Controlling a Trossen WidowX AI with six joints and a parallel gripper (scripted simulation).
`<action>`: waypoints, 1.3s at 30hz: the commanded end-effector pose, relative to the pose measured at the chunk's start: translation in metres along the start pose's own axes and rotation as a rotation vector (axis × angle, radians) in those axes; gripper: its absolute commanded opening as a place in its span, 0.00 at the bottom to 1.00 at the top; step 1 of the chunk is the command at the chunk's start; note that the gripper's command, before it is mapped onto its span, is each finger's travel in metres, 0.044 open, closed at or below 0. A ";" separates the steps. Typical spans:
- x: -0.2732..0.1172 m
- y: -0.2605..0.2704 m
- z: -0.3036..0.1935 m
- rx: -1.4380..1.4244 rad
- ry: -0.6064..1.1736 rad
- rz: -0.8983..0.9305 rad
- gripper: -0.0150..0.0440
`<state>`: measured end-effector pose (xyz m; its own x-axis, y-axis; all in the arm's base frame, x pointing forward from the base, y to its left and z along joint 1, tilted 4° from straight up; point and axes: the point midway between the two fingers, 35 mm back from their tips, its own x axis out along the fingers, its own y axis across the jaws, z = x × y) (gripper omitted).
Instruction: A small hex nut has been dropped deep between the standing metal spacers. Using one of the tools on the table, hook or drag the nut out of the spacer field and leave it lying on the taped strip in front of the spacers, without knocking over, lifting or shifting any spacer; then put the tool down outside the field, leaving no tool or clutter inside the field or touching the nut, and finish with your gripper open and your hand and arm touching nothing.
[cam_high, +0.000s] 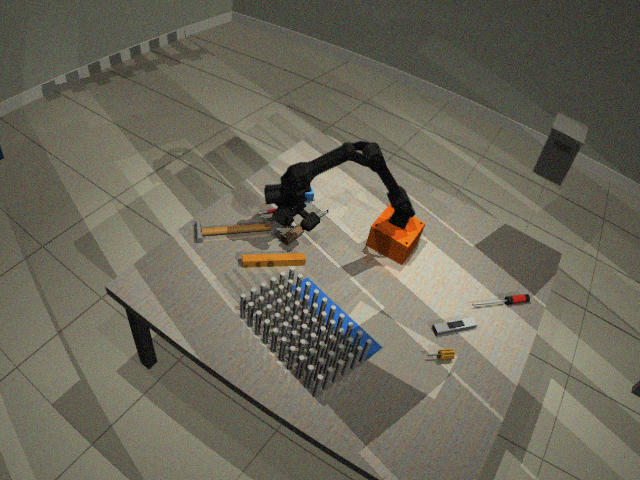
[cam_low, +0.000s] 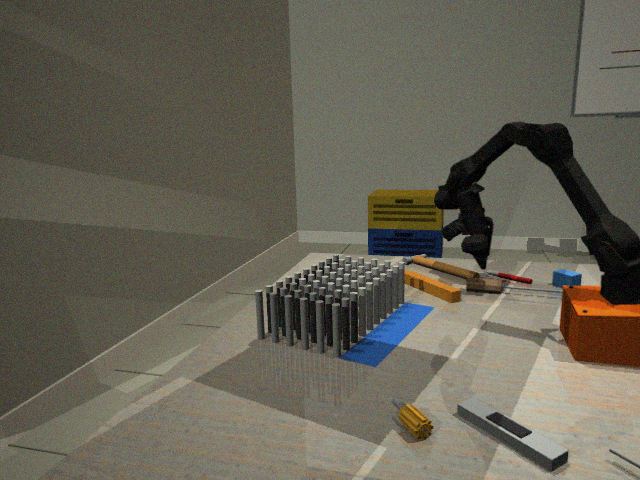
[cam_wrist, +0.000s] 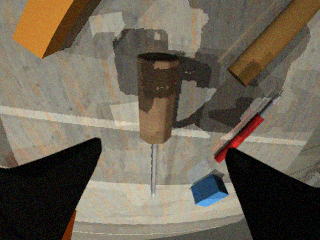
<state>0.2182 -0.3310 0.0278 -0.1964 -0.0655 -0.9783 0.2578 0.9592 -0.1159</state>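
The metal spacers (cam_high: 242, 305) (cam_low: 259, 316) stand upright in close rows. The blue taped strip (cam_high: 373, 349) (cam_low: 368, 352) lies along their robot-facing side. I cannot see the hex nut in any view. A tool with a brown wooden handle (cam_high: 291, 235) (cam_low: 483, 285) (cam_wrist: 158, 110) and a thin metal rod (cam_wrist: 153, 170) lies on the table beyond the far end of the field. My gripper (cam_high: 297, 219) (cam_low: 483, 264) (cam_wrist: 164, 149) is open and empty above this tool. In the wrist view the handle's lower end and the rod lie between the fingertips.
Near the handle are a hammer (cam_high: 235, 228) (cam_low: 444, 266) (cam_wrist: 280, 42), an orange bar (cam_high: 273, 259) (cam_low: 433, 286), a red-handled tool (cam_low: 514, 277) (cam_wrist: 240, 138) and a blue block (cam_low: 566, 277) (cam_wrist: 209, 191). A yellow screwdriver (cam_high: 446, 354) (cam_low: 415, 421), a grey bar (cam_high: 442, 328) and a red screwdriver (cam_high: 517, 299) lie opposite.
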 end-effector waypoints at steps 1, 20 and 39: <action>0.004 0.000 0.000 -0.031 0.016 0.002 1.00; 0.008 0.001 0.001 -0.031 0.016 0.002 0.73; 0.038 0.004 0.010 -0.031 0.016 0.002 0.73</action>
<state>0.2231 -0.3341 -0.0005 -0.1970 -0.0703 -0.9779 0.2305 0.9661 -0.1159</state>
